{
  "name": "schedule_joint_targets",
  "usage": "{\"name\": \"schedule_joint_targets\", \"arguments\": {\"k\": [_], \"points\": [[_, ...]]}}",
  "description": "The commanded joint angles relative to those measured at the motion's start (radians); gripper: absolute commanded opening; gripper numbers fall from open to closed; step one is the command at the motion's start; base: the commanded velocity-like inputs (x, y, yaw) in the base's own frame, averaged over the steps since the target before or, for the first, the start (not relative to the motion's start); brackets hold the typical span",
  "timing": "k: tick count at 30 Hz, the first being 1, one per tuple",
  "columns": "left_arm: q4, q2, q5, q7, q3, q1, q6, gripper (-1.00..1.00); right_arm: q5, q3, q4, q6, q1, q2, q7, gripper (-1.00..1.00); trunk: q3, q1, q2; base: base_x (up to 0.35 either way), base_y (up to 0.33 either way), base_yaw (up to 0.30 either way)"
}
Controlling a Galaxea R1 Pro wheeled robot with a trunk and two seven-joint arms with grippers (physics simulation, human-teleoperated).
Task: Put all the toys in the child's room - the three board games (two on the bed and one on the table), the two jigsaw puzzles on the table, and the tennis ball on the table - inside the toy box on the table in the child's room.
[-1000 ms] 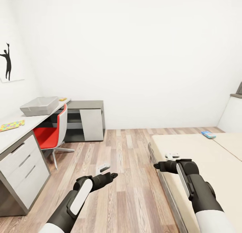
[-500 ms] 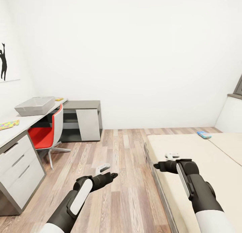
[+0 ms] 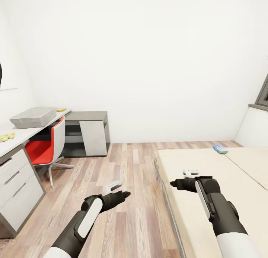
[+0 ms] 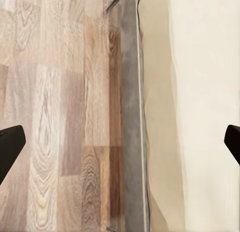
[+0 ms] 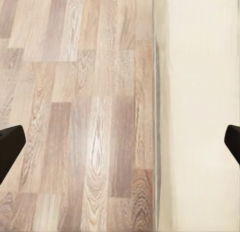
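Grey toy box at 10 o'clock sits on the table, contents hidden; both grippers' fingers spread apart, holding nothing.

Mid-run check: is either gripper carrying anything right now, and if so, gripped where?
Nothing is held. In both wrist views the fingertips stand wide apart with only floor and bed edge between them: left gripper and right gripper are open and empty.

The room is evenly and brightly lit with soft, faint shadows, no glare is seen, and wrist views are rendered slightly blurred.
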Motion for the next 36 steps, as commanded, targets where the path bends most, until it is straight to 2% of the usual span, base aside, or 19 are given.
{"name": "schedule_joint_targets", "arguments": {"k": [1, 36], "points": [[-0.001, 0.000, 0.011, 0.009, -0.001, -0.001, 0.003, 1.00, 0.011, -0.001, -0.001, 0.003, -0.001, 0.000, 0.010, 1.00, -0.001, 0.000, -0.001, 0.000, -0.203, 0.000], [-0.001, 0.000, 0.011, 0.009, -0.001, 0.000, 0.003, 1.00, 0.011, -0.001, -0.001, 0.003, -0.001, 0.000, 0.010, 1.00, -0.001, 0.000, -0.001, 0.000, -0.204, 0.000]]}}
